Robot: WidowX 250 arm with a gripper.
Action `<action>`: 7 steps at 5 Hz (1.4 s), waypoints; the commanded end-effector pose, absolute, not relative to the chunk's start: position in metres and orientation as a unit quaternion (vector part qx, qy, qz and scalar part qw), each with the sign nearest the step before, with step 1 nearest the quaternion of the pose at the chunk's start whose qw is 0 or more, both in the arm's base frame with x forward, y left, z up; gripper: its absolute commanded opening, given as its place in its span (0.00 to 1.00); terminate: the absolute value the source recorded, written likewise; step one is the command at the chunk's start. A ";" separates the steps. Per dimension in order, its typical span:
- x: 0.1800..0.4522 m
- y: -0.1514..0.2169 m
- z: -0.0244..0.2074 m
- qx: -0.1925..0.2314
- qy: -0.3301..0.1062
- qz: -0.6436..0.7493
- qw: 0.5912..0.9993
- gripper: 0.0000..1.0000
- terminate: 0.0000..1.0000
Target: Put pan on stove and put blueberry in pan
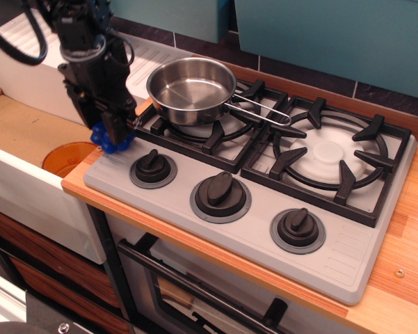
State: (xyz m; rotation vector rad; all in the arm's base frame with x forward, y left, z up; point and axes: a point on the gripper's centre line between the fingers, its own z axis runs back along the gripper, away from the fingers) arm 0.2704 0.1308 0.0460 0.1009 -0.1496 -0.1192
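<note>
Sink: the white basin is lying at the far left, with a round orange plastic dish sitting low inside it, just beside the counter edge.

Gripper: my black gripper is hanging over the near-left corner of the cooktop, pointing down; my fingers are clamping the knob-sized cluster of glossy deep-blue plastic balls, which is peeking out below and between them; I cannot tell whether it is touching the grey surface beneath.

Counter: the light wooden countertop is running under the cooktop and showing along its left and right edges.

Cooktop: the grey toy two-burner stove is filling the middle; three round black knobs are sitting along its front, the left knob being near my gripper, the middle knob and the right knob following toward the right.

Pan: the small round shiny stainless-steel pan is resting upright on the left black cast grate, over the left burner; it is holding nothing; its thin wire loop handle is pointing right, toward the other burner; the pan is sitting just right of my gripper and apart from it.

Right burner: the right black grate is surrounding a bare white burner disc.

Wall: teal panels are standing behind the stove.
</note>
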 end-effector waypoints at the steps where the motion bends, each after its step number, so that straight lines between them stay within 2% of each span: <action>1: 0.280 0.134 0.095 0.089 -0.072 -0.062 0.992 0.00 0.00; 2: 0.278 0.133 0.119 0.110 -0.063 -0.063 0.990 0.00 0.00; 3: 0.281 0.128 0.135 0.113 -0.062 -0.064 0.990 0.00 0.00; 4: 0.296 0.115 0.147 0.098 -0.063 -0.067 0.991 0.00 0.00; 6: 0.342 0.090 0.143 0.077 -0.082 -0.082 0.990 0.00 0.00; 7: 0.352 0.083 0.137 0.074 -0.086 -0.087 0.990 0.00 0.00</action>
